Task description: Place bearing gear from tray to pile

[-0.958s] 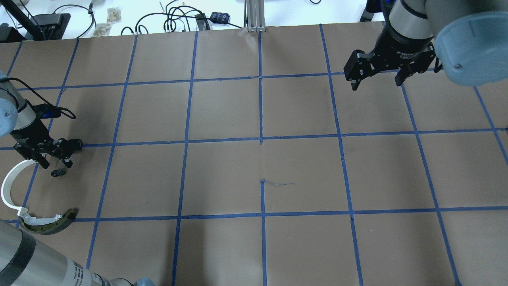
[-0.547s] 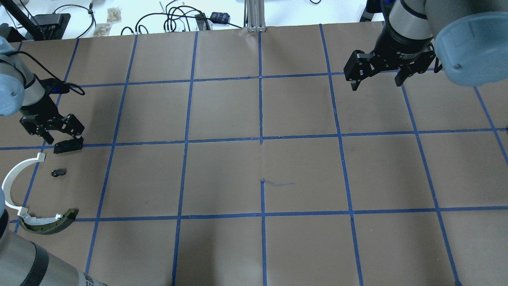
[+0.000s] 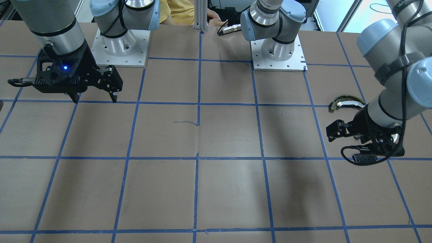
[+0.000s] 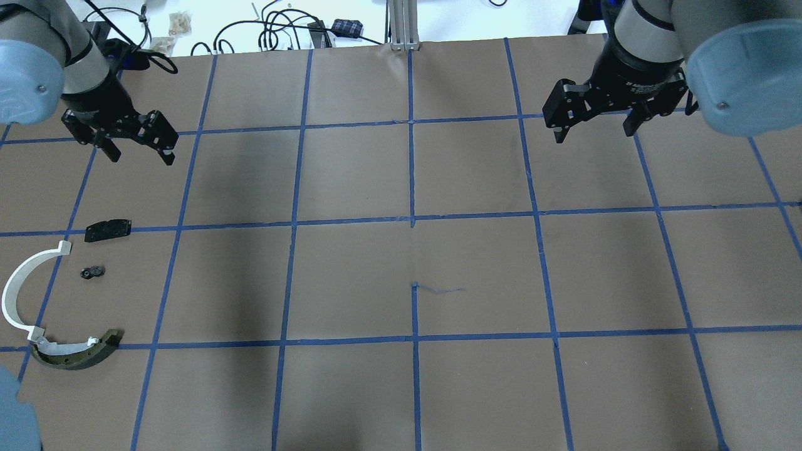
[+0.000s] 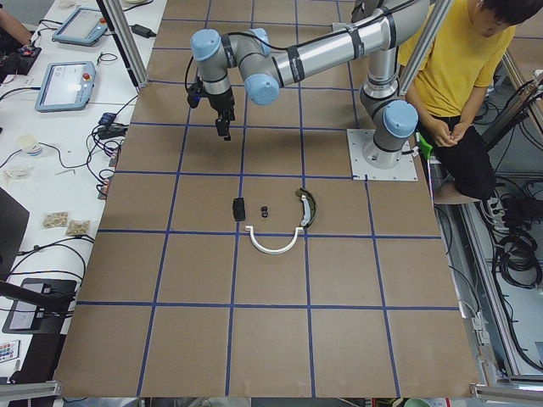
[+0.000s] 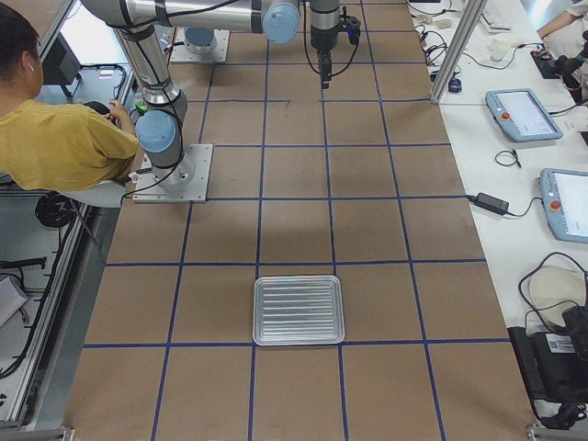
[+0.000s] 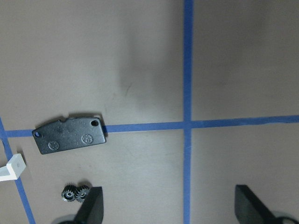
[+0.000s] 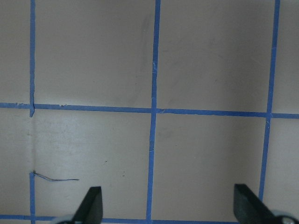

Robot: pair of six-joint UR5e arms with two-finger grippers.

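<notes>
2 pincers, left pincer (image 4: 141,156) and right pincer (image 4: 594,134), hang spread and empty above the bench (image 4: 476,269); the bearing gear (image 4: 93,272) lies at the overhead frame's left (near black plate (image 4: 108,230) and white arc (image 4: 5,294)).

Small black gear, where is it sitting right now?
In the overhead view the gear lies at the far left, just below the black plate and right of the white curved strip, touching neither.
</notes>
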